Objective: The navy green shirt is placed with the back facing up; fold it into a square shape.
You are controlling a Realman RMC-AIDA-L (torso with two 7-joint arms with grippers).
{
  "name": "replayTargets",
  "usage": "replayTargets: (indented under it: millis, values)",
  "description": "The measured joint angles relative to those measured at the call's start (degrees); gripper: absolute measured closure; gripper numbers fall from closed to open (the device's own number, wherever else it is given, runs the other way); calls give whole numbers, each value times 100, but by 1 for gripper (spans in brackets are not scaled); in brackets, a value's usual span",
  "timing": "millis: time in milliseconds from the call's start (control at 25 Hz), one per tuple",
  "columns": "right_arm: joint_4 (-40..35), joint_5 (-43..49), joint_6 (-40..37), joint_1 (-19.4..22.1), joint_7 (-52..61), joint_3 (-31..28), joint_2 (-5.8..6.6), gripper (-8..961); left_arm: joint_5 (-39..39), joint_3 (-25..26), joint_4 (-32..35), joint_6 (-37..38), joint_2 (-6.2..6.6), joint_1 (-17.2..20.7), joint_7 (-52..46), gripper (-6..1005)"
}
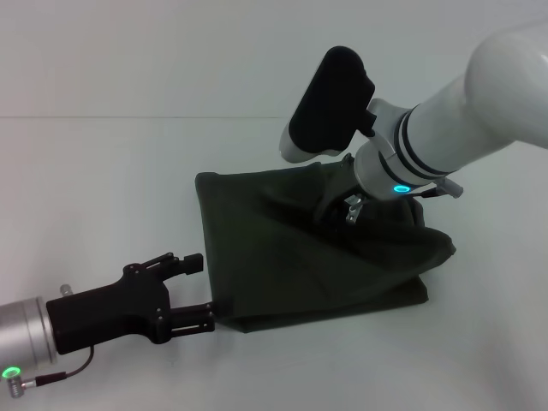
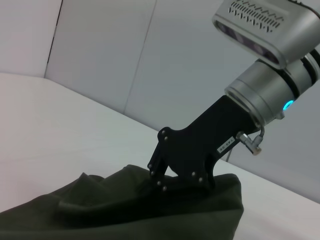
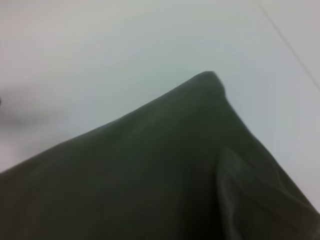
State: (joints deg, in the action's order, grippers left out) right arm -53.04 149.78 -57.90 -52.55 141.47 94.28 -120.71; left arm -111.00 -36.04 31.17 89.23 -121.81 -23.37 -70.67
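Note:
The navy green shirt (image 1: 300,257) lies bunched into a rough square in the middle of the white table (image 1: 103,188), with its right side puffed up. My right gripper (image 1: 347,208) reaches down onto its far part and is shut on a pinch of fabric. The left wrist view shows the same grip, the right gripper (image 2: 156,179) sunk into the raised cloth of the shirt (image 2: 125,210). My left gripper (image 1: 204,289) is open low at the near left, its lower finger beside the shirt's near-left corner and holding nothing. The right wrist view shows the shirt (image 3: 165,170) close up, with the white table beyond it.
The white table's (image 3: 100,50) surface surrounds the shirt on all sides, and a pale wall (image 2: 175,60) rises behind it. My right arm's white forearm (image 1: 479,103) slants over the far right part of the table.

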Motion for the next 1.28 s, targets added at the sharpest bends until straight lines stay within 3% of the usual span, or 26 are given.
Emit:
replayTargets:
  millis: [120,320,800,1280]
  values:
    - [-32,-32,92,72,161,-62,19,954,0,1,-7,-42,0,0,11,91]
    - [-42,-54,219,229,395,-402,35,944,-1,0,-7,-54,0,4,13,91]
    - [-30,-884,470,973,366,-2067,64,920,-16,1,8,-148,-36,8,25,91]
    - [514,-1545,1069,1256,186,-2585,72,897,-18,1,-6,-200,-53,-33,28,90]
